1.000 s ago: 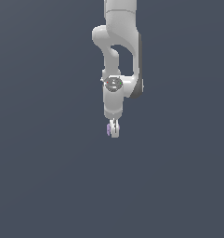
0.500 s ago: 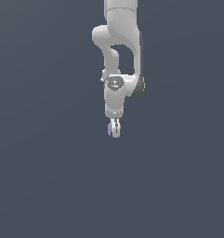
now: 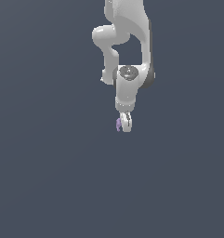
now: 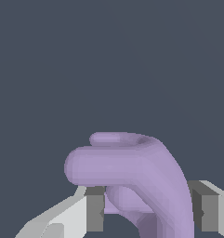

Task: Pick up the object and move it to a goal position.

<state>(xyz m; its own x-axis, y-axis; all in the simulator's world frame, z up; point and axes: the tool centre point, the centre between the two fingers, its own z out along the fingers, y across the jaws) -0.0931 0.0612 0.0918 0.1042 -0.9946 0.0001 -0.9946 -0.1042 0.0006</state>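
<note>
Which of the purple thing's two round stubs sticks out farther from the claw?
The thicker, nearer stub of the purple object sticks out farther. The thinner stub behind it is shorter. The claw grips the object's other end.

We observed flat, even, dim lighting; the arm [image 3: 127, 42] showed soft shading, no cast shadows, glare, or blur around it.

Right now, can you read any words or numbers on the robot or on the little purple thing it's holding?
None. No words, numbers, labels or signs show in either view. The white gripper, the lavender object between its fingers and the plain grey background are all unmarked.
</note>
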